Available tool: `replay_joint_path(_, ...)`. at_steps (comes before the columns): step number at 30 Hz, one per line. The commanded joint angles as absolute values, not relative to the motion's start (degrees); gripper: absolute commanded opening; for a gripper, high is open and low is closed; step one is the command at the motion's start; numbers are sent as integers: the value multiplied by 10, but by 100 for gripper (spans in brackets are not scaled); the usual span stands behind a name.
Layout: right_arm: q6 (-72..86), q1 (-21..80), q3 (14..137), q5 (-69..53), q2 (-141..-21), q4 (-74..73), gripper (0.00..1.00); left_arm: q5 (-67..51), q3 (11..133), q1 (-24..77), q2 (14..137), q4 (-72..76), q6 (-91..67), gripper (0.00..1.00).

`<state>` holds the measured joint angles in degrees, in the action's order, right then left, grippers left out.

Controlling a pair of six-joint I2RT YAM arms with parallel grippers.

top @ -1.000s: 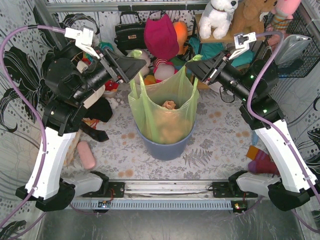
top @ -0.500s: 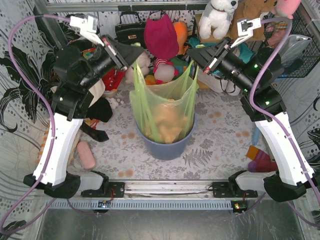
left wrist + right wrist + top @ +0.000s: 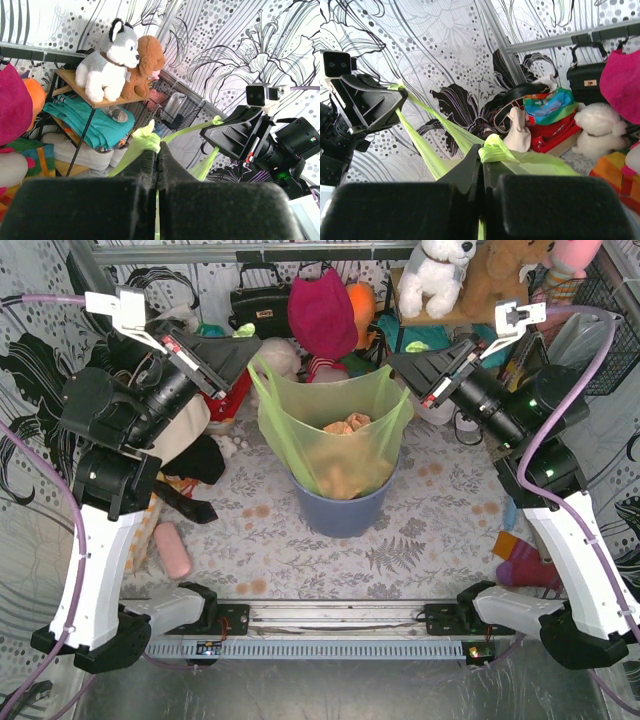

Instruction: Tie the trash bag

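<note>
The trash bag [image 3: 340, 455], thin light-green plastic, sits in a round blue-grey bin [image 3: 345, 518], and crumpled brown paper [image 3: 346, 425] shows in its mouth. My left gripper [image 3: 255, 348] is shut on the bag's left handle [image 3: 145, 139], above and left of the bin. My right gripper [image 3: 398, 362] is shut on the right handle [image 3: 496, 149], above and right of the bin. The bag's mouth is stretched wide between them. In the left wrist view my left gripper [image 3: 157, 148] pinches green film; in the right wrist view my right gripper [image 3: 482, 151] does too.
Behind the bin lie a pink cloth [image 3: 322, 310], a black handbag [image 3: 258, 308] and plush toys [image 3: 436, 275] on a wooden shelf. A pink case [image 3: 173, 550] lies at the left of the patterned table and bright socks [image 3: 522, 558] at the right.
Both grippers shut on the bag's handles, lifted them and then drew apart. The bag's mouth went from narrow and tall to wide open.
</note>
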<state>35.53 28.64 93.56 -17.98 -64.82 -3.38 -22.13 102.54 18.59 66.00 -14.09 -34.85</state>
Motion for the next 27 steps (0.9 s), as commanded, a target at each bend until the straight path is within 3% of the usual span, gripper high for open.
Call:
replay_joint_path(1, 370, 286, 898, -174, -635, 16, 0, -225, 985, 182, 649, -85, -348, 3)
replay_joint_path(3, 371, 287, 896, -172, -634, 16, 0, -218, 964, 182, 639, -88, -345, 13)
replay_joint_path(4, 369, 287, 896, -170, -634, 15, 1, -211, 957, 183, 633, -90, -343, 24)
replay_joint_path(8, 354, 286, 914, -159, -633, -2, 29, -191, 954, 182, 617, -101, -326, 55)
replay_joint_path(12, 325, 286, 944, -141, -634, -38, 43, -206, 970, 183, 608, -107, -319, 68)
replay_joint_path(17, 282, 286, 987, -98, -632, -100, 46, -226, 949, 183, 584, -60, -349, 70)
replay_joint_path(27, 230, 287, 1038, -39, -640, -188, 47, -335, 1048, 212, 649, -56, -387, 71)
